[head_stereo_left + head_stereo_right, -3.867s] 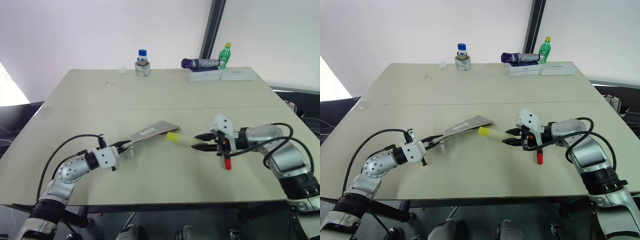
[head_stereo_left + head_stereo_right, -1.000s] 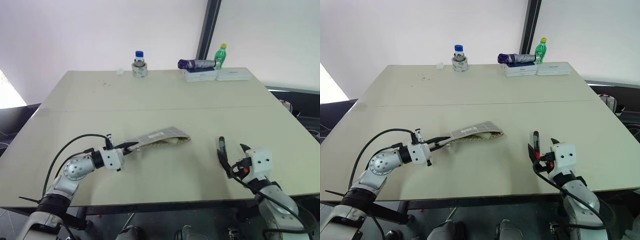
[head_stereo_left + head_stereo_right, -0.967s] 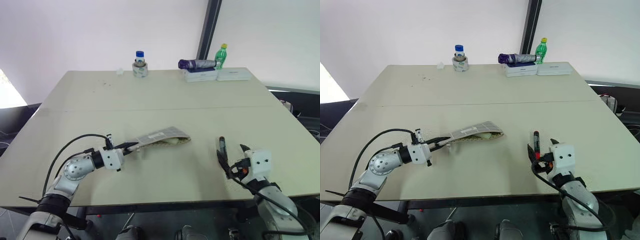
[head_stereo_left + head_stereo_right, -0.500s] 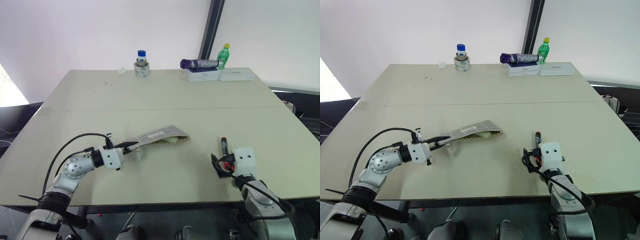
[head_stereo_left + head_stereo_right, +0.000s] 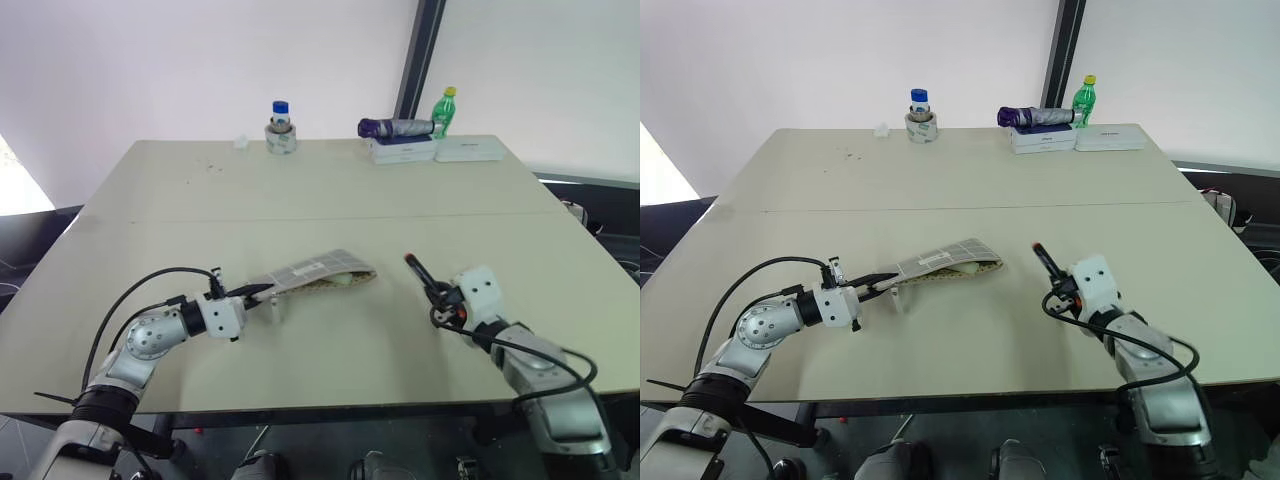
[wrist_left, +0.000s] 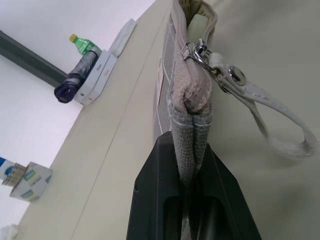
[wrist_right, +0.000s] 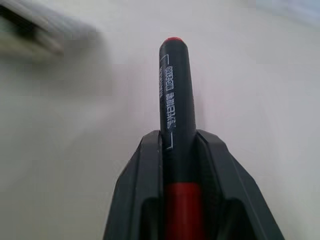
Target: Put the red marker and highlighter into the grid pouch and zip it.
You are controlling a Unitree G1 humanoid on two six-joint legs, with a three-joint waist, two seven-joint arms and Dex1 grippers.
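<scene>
Right hand (image 5: 437, 296) has just clamped its two black fingers on the red marker (image 5: 419, 273), which a second ago lay flat on the tabletop (image 5: 330, 190) beside spread fingers; now the marker is off the surface at lower right of centre in the head views, its tip slanting up and left toward the pouch; the right wrist view shows the black barrel running out between the fingers, the red part seated low between them; so the pick looks done and the carry to the pouch is the step in hand.

Grid pouch (image 5: 315, 272) lies at centre-left of the frame, its mouth gaping toward the right hand, well apart from the marker; the highlighter (image 5: 343, 284) already shows as a pale yellowish shape inside that mouth, unchanged over the last second.

Left hand (image 5: 252, 294) stays pressed together on the pouch's near end, by the zipper pull and strap loop (image 6: 280, 125); this hold should keep the mouth steady for the insertion; zipping is not yet begun.
</scene>
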